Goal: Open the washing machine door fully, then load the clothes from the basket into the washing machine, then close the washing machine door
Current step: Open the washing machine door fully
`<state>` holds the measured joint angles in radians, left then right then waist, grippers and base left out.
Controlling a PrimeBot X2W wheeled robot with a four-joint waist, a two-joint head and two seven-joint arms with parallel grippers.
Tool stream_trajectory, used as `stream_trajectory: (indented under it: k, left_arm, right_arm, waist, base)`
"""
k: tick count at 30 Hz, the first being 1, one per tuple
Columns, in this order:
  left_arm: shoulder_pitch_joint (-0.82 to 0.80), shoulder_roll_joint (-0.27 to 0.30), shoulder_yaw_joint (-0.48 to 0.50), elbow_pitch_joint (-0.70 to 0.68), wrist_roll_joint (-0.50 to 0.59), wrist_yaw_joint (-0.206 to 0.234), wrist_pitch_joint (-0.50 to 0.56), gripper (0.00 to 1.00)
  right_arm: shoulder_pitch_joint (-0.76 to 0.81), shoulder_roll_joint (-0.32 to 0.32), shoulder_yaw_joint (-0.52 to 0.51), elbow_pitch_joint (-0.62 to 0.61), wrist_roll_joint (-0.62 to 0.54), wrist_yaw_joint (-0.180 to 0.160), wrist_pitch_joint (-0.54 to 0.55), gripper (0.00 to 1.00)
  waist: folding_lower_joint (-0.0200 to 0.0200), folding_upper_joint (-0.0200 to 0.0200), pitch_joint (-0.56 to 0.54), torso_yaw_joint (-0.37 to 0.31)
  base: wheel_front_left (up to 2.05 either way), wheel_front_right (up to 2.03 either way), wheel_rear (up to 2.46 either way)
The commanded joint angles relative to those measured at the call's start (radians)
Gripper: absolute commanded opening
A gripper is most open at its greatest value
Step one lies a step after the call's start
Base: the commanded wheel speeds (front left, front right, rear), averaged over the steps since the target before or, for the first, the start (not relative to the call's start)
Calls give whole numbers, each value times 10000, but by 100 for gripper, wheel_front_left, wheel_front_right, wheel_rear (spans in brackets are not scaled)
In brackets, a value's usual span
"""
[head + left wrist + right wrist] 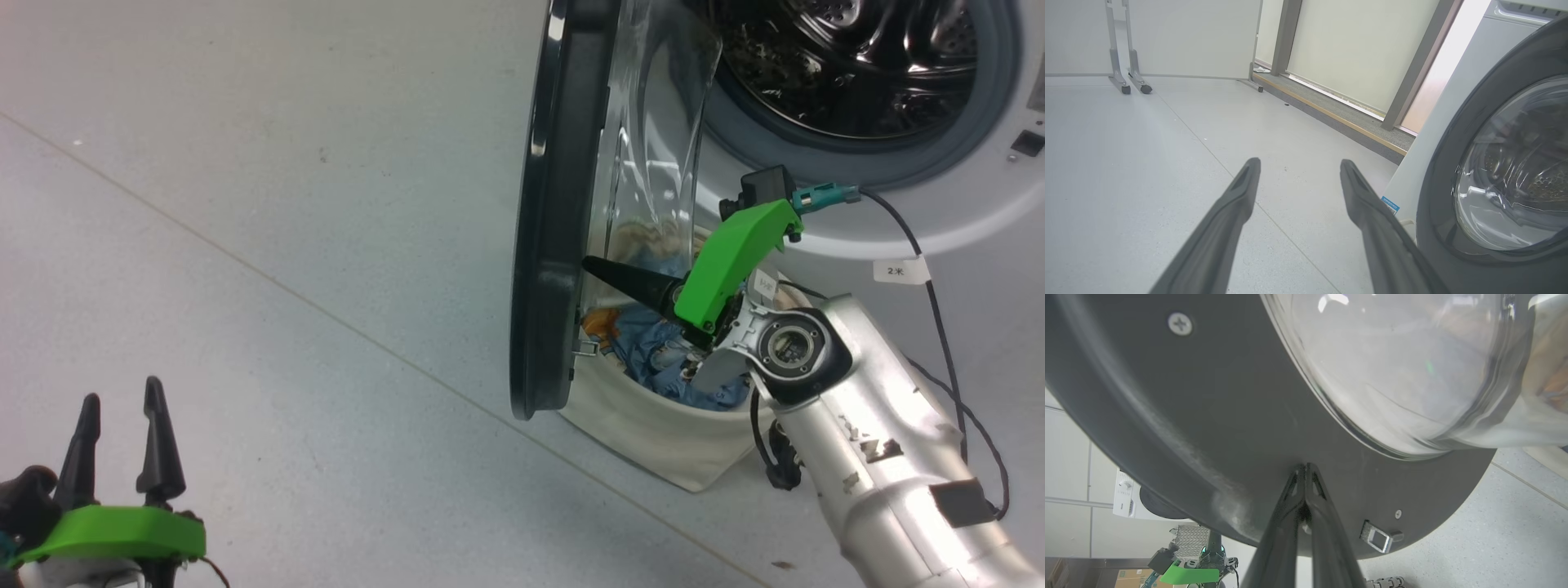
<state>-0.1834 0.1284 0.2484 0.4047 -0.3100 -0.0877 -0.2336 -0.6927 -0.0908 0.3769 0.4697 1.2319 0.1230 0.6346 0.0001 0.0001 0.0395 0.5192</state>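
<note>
Washing machine door stands open, edge-on to the head view. Its black rim runs top to bottom of that view, lower end tilted slightly left. Its glass bowl bulges right, toward the machine's open mouth. Washing machine at upper right, with the steel drum exposed inside the grey rubber ring.

Right gripper: fingers pressed together, nothing between them, pointing left in the head view. In the right wrist view the closed tip meets the door's dark inner face just below the glass bowl, with the metal latch near the rim to the lower right.

Basket sits on the floor in front of the machine, just right of the door's lower edge and under the right wrist. Clothes, blue with some orange, are piled inside it.

Left gripper at lower left of the head view, fingers apart and empty, pointing up the view, over bare floor, well apart from the door. In the left wrist view the spread fingers point across the floor. The door's outer black face and glass sit at right, with a blue label sticker low on the machine's white front.
</note>
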Motion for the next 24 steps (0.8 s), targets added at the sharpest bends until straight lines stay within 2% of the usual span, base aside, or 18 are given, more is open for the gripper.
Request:
stream_trajectory:
  k: [1, 15, 21, 22, 23, 24]
  left_arm:
    - [-132, 311, 423, -469, -57, 79, -37, 100]
    - [197, 304, 601, -1067, -202, 242, -147, 100]
    - [154, 362, 433, -1019, -164, 228, -71, 100]
    - [136, 382, 395, -1002, -149, 221, -49, 100]
    - [110, 403, 353, -984, -133, 214, -23, 100]
    - [83, 427, 310, -968, -114, 207, 1, 100]
  right_arm:
    - [-537, 247, 162, -279, -97, 77, -96, 0]
    - [-1108, 357, 856, 52, 353, 77, -436, 0]
    - [-857, 164, 871, -31, 498, 77, -821, 0]
    - [-770, 100, 865, -101, 495, 77, -919, 17]
    - [-666, 18, 862, -206, 467, 77, -1051, 70]
    - [-544, -65, 853, -342, 434, 77, -1223, 99]
  waist:
    - [-1, -1, 101, 64]
    - [-1, -1, 362, 175]
    - [-1, -1, 135, 74]
    - [-1, -1, 92, 53]
    - [-1, -1, 46, 30]
    - [-1, -1, -17, 4]
  base:
    - [0, 0, 0]
    - [0, 0, 0]
    - [0, 0, 0]
    - [0, 0, 0]
    - [0, 0, 0]
    - [0, 0, 0]
